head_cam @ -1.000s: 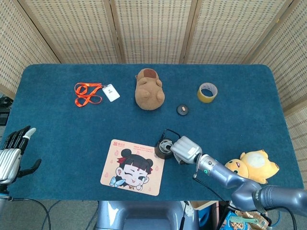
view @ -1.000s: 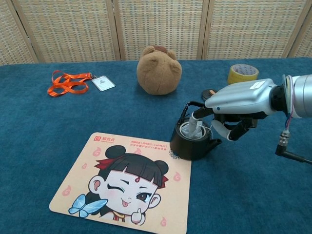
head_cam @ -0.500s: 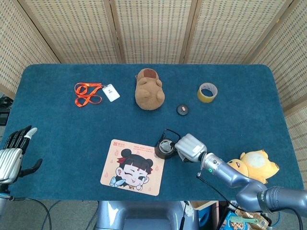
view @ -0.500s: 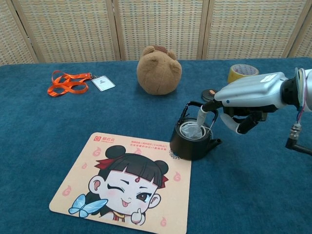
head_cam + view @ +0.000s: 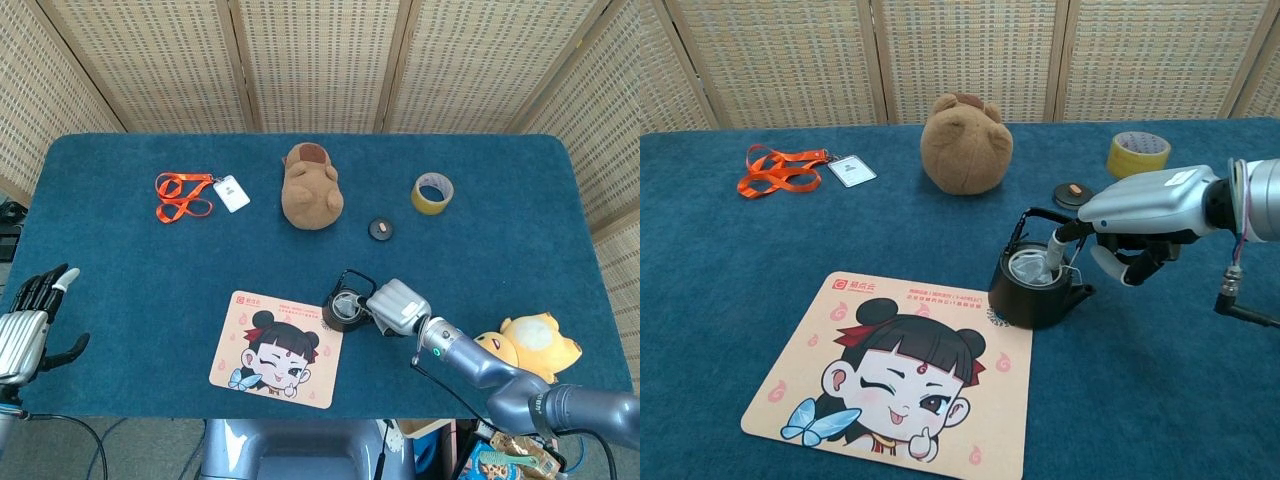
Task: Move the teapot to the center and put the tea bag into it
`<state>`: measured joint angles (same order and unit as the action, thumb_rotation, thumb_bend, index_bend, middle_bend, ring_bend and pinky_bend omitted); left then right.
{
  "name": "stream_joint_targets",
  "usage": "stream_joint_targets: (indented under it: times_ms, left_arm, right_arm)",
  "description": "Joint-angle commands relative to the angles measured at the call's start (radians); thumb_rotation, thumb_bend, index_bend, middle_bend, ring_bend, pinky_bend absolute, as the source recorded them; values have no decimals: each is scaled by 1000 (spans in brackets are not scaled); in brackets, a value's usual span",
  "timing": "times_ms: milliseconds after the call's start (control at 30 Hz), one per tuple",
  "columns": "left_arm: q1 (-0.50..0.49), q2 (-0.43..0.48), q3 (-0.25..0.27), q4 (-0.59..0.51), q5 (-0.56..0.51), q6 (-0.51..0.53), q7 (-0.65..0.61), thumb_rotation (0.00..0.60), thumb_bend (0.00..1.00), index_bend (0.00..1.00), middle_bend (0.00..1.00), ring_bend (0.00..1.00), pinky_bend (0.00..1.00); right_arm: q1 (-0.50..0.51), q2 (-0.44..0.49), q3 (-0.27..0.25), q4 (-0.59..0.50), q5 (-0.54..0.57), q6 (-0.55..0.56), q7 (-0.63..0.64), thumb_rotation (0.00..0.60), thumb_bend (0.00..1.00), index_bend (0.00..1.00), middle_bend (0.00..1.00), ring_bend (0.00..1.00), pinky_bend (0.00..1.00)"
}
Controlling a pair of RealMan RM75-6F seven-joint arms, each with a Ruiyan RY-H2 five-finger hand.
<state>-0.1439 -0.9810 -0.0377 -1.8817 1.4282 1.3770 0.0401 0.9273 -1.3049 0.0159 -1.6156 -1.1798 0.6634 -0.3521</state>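
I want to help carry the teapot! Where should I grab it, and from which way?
Grab the teapot by the thin black handle arching over its open top, coming down from above. The handle stands upright with a gap beneath it for fingers, while the body is round and wide. Come in from the plush bear side, since the right hand sits over the other side, with a fingertip in the opening.

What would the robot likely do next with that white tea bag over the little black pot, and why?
Probably push the tea bag further down, then draw the right hand back. The tea bag already sits inside the open teapot, its top pressed by a fingertip, and the teapot stands beside the cartoon mat.
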Motion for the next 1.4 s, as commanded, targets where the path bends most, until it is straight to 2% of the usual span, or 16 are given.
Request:
stream_joint_targets:
  times_ms: [33, 633, 1400]
  left_arm:
    - [1, 0, 1, 2, 0, 0, -3, 600, 348, 0, 0, 0, 0]
    - [-1, -2, 3, 16, 2, -7, -23, 600, 348, 0, 0, 0, 0]
    - [1, 4, 0, 11, 11, 5, -36, 600, 348, 0, 0, 0, 0]
  right_arm:
    - [6, -10, 2, 8, 6, -5, -4, 494, 995, 254, 949, 981, 1000]
    - [25, -60, 2, 25, 47, 5, -51, 493, 995, 253, 948, 981, 1000]
    - [-38, 72, 6, -135, -12, 139, -55, 493, 995, 253, 941, 981, 1000]
